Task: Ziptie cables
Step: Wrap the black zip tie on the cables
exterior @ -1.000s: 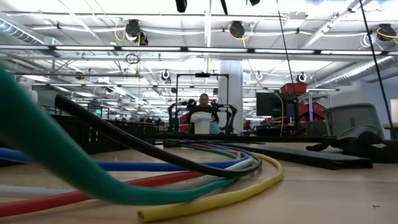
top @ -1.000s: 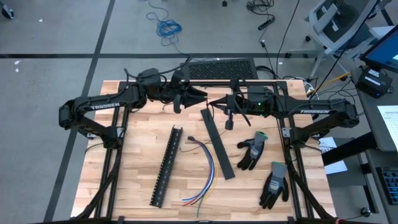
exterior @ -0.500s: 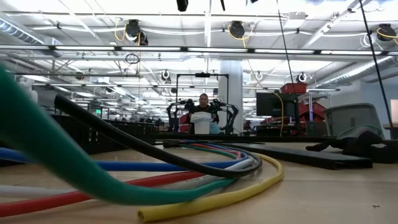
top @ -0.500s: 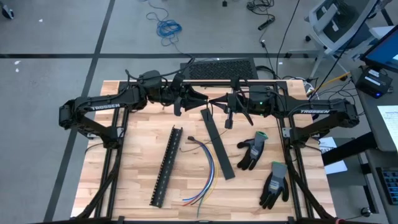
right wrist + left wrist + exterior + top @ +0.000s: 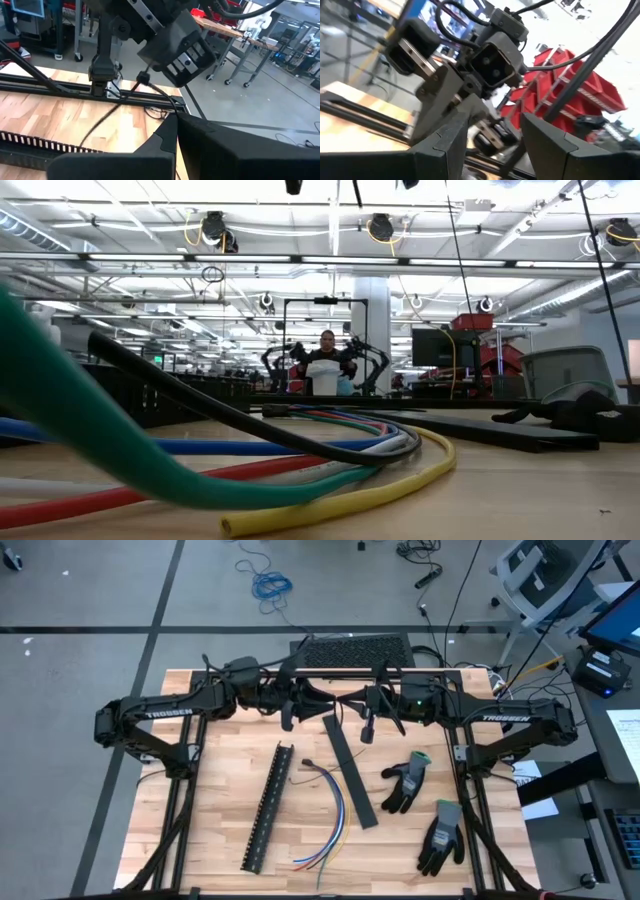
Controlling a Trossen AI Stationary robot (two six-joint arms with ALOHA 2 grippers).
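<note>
Two dark grippers meet nose to nose above the far edge of a wooden table. The left gripper has its fingers spread apart with nothing between them. The right gripper has its fingers pressed together; a thin dark strand runs beside them, and whether it is pinched cannot be told.

Nearer on the table, well apart from both grippers, lie the cables, a loose curved bundle of blue, black, red, white, yellow and green wires. They rest between a black slotted strip on the left and a flat black cover strip on the right. Two grey work gloves with green cuffs lie farther right.
</note>
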